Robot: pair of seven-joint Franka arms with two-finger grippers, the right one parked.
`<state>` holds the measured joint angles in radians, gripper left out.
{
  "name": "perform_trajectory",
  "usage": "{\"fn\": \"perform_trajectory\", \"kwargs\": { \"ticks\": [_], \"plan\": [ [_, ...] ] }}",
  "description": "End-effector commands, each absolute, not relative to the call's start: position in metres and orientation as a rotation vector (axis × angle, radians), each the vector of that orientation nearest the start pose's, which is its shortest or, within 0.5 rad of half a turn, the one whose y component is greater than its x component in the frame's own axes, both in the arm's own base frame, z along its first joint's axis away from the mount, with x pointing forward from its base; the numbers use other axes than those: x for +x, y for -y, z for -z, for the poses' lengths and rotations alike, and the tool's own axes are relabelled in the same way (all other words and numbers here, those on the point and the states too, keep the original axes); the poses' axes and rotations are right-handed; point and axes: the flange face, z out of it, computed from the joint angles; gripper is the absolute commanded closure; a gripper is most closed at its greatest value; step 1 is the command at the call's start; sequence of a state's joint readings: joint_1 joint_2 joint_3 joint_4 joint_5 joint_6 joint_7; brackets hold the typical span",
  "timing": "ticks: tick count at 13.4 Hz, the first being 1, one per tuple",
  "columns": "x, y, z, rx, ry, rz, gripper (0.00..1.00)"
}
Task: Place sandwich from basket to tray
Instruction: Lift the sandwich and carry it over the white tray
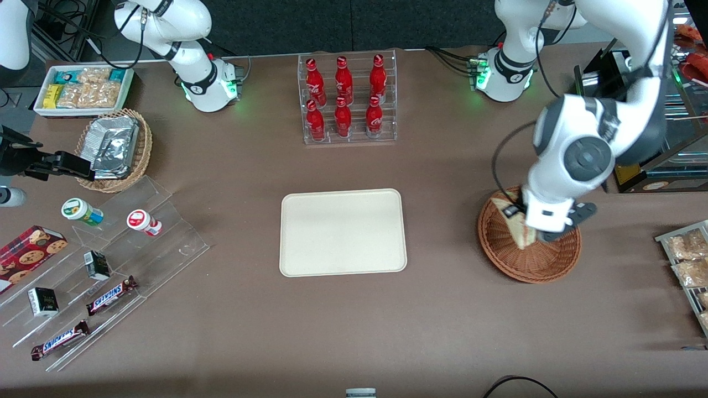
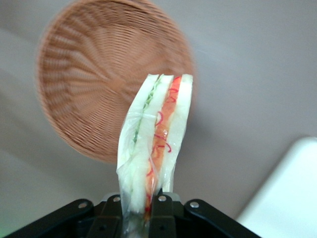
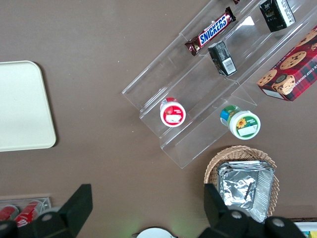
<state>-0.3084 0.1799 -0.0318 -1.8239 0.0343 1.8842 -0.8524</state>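
Jaws clamp the sandwich (image 2: 156,144) at one narrow end, so that the wedge hangs clear of the gripper (image 2: 140,206) with its filling edge turned toward the wrist camera. Clear wrap covers the bread, and the pinch at the wrap's end probably keeps the pads off the soft layers; this is a judgement, not a thing seen.

In the wrist view the basket (image 2: 94,74) lies below the sandwich and apart from it, with nothing visible inside. The sandwich is therefore lifted, no longer resting on the wicker.

In the front view the gripper (image 1: 545,235) sits at the right of the frame, above the basket (image 1: 545,265), with the sandwich (image 1: 517,226) partly hidden by the arm. The height gained appears sufficient to carry the wedge over the basket rim.

The tray (image 1: 343,232) occupies the centre of the front frame, well apart from the basket, bare and flat. Its corner (image 2: 287,193) shows in the wrist view. The step in hand is judged to be the transfer toward the tray. Risk: the wrap may slip under the narrow grip.
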Motion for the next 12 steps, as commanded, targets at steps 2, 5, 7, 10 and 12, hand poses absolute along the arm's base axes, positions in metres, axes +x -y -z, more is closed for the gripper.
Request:
{"fn": "perform_trajectory", "kwargs": {
  "ticks": [2, 5, 7, 10, 12],
  "plan": [
    [0.549, 0.325, -0.440, -3.023, 0.658, -0.075, 1.00],
    [0.529, 0.426, -0.418, -3.056, 0.531, -0.056, 1.00],
    [0.518, 0.476, -0.391, -3.077, 0.480, -0.039, 1.00],
    [0.509, 0.516, -0.343, -3.101, 0.449, 0.051, 1.00],
    [0.497, 0.538, -0.305, -3.102, 0.336, 0.108, 1.00]
  ]
}}
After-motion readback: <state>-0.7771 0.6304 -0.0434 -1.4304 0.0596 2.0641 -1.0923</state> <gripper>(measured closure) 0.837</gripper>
